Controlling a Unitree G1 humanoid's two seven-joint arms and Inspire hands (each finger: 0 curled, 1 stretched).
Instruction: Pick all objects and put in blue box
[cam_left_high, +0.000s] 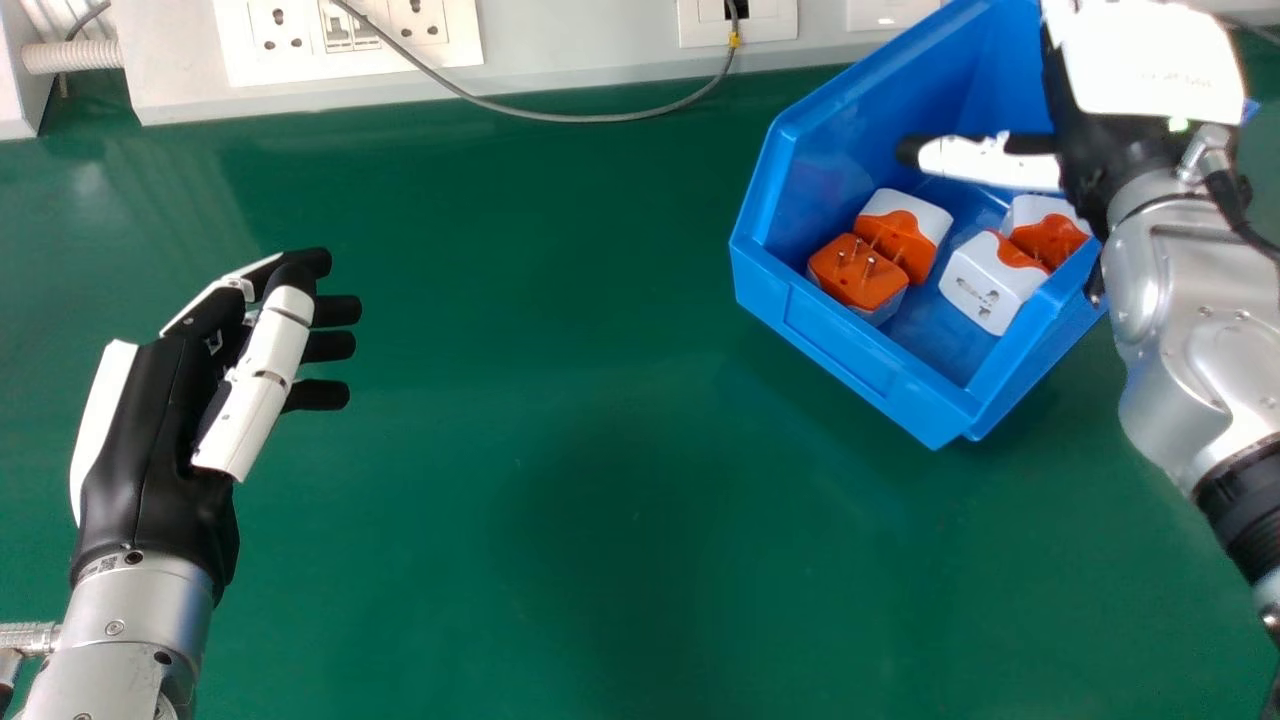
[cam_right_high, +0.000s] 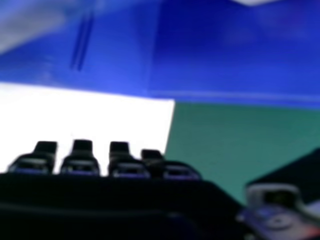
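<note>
Four plug adapters lie inside the blue box (cam_left_high: 840, 355). The pin-side adapter (cam_left_high: 850, 268), nearest the low front wall, has its orange face and metal pins pointing up. The second adapter (cam_left_high: 903, 228) adjoins it on the far side; its white portion points away from the robot, its orange portion toward the robot. The socket-side adapter (cam_left_high: 985, 290) sits to the right with its socket holes facing up and toward the robot; its orange portion points to the far right. The fourth adapter (cam_left_high: 1045, 230) is just behind it, near the right wall, white portion away from the robot.

The long axis of the box runs diagonally from near left to far right, with the low front wall facing near left.

The right hand (cam_left_high: 1095, 150) is positioned above the far right part of the box. In the right hand view, the right hand (cam_right_high: 100, 200) is open, thumb apart from the fingers, and has hold of nothing. The left hand (cam_left_high: 150, 440) is above the green table (cam_left_high: 600, 500) at left, nearly closed and unloaded. A grey cable (cam_left_high: 590, 118) crosses the far edge, in front of the white socket panel (cam_left_high: 560, 50).
</note>
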